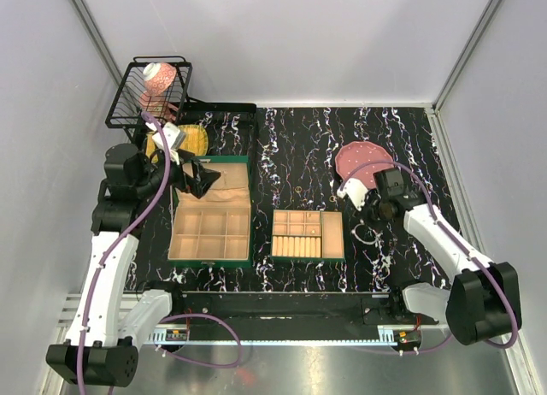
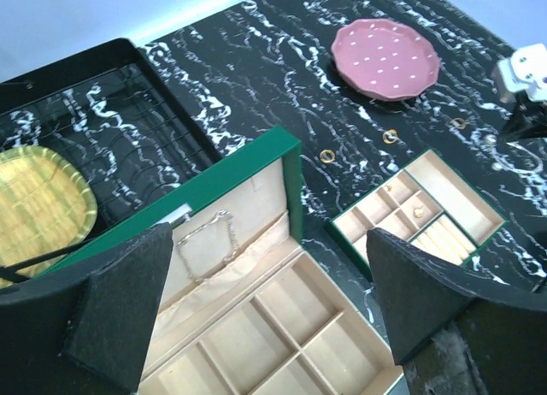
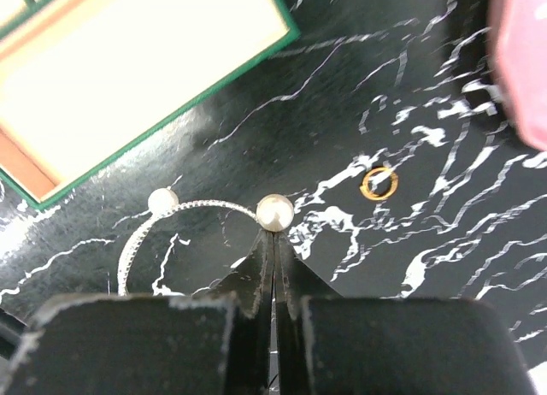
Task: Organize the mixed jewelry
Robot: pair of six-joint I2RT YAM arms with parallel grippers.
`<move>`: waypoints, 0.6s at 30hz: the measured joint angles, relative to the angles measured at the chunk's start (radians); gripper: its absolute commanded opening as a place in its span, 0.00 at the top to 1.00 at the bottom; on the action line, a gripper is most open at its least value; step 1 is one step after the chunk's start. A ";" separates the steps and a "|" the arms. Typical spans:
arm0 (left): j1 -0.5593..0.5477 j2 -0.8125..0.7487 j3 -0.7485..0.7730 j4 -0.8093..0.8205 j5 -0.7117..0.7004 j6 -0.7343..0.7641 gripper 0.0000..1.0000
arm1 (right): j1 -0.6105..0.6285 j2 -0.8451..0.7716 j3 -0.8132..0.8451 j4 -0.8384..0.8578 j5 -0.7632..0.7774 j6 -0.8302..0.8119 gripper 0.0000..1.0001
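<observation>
A silver bangle with pearl ends [image 3: 205,205] lies on the black marbled table between the small green box [image 1: 272,234] and the pink plate [image 1: 359,160]. My right gripper [image 3: 273,234] is shut, its tips touching one pearl [image 3: 274,213]. No wire shows between the jaws. A gold ring [image 3: 379,182] lies just to the right. More gold rings [image 2: 327,156] [image 2: 391,137] lie loose on the table. My left gripper [image 2: 269,237] hangs open over the large green box [image 2: 295,168], whose lid holds a silver chain [image 2: 205,241]. A gold piece [image 2: 418,211] sits in the small box.
At the back left stand a black wire basket [image 1: 128,104] with a pink cup, a gold plate [image 2: 38,198] and a black tray [image 1: 224,111]. The pink plate's rim [image 3: 521,61] is close to the right gripper's right side.
</observation>
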 measured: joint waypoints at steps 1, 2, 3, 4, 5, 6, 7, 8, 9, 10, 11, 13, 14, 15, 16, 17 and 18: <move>-0.003 0.002 -0.002 0.007 0.014 -0.010 0.01 | 0.000 0.000 0.026 -0.012 -0.006 0.014 1.00; -0.007 0.002 -0.005 0.016 0.025 -0.021 0.01 | 0.000 0.000 0.055 -0.024 -0.011 0.027 1.00; -0.015 0.005 -0.008 0.032 0.041 -0.033 0.01 | 0.000 0.000 0.087 -0.035 -0.017 0.045 1.00; -0.022 0.008 -0.010 0.042 0.052 -0.043 0.01 | 0.000 0.000 0.121 -0.042 -0.027 0.064 1.00; -0.031 0.014 -0.011 0.056 0.064 -0.056 0.01 | 0.000 0.000 0.150 -0.045 -0.034 0.078 1.00; -0.044 0.021 -0.011 0.068 0.074 -0.076 0.01 | 0.000 0.003 0.196 -0.055 -0.043 0.103 1.00; -0.055 0.028 -0.011 0.078 0.081 -0.088 0.01 | 0.000 0.005 0.223 -0.056 -0.050 0.117 1.00; -0.067 0.035 -0.011 0.087 0.085 -0.102 0.01 | 0.000 0.010 0.263 -0.062 -0.058 0.137 1.00; -0.089 0.048 -0.010 0.097 0.086 -0.119 0.01 | 0.002 0.016 0.303 -0.066 -0.062 0.158 1.00; -0.105 0.059 -0.009 0.103 0.084 -0.132 0.01 | 0.003 0.022 0.340 -0.063 -0.066 0.177 1.00; -0.129 0.074 -0.003 0.106 0.079 -0.151 0.01 | 0.005 0.028 0.376 -0.062 -0.068 0.194 1.00; -0.181 0.103 0.010 0.108 0.061 -0.186 0.01 | 0.016 0.039 0.435 -0.051 -0.065 0.226 1.00; -0.207 0.119 0.021 0.109 0.050 -0.203 0.01 | 0.024 0.042 0.454 -0.042 -0.063 0.237 1.00; -0.241 0.140 0.037 0.110 0.037 -0.222 0.02 | 0.037 0.048 0.477 -0.034 -0.055 0.252 1.00; -0.272 0.164 0.058 0.110 0.025 -0.243 0.02 | 0.049 0.055 0.498 -0.024 -0.049 0.266 1.00; -0.299 0.185 0.078 0.111 0.013 -0.260 0.03 | 0.063 0.063 0.517 -0.014 -0.043 0.278 1.00; -0.331 0.213 0.106 0.115 0.000 -0.280 0.03 | 0.077 0.074 0.539 -0.003 -0.031 0.291 1.00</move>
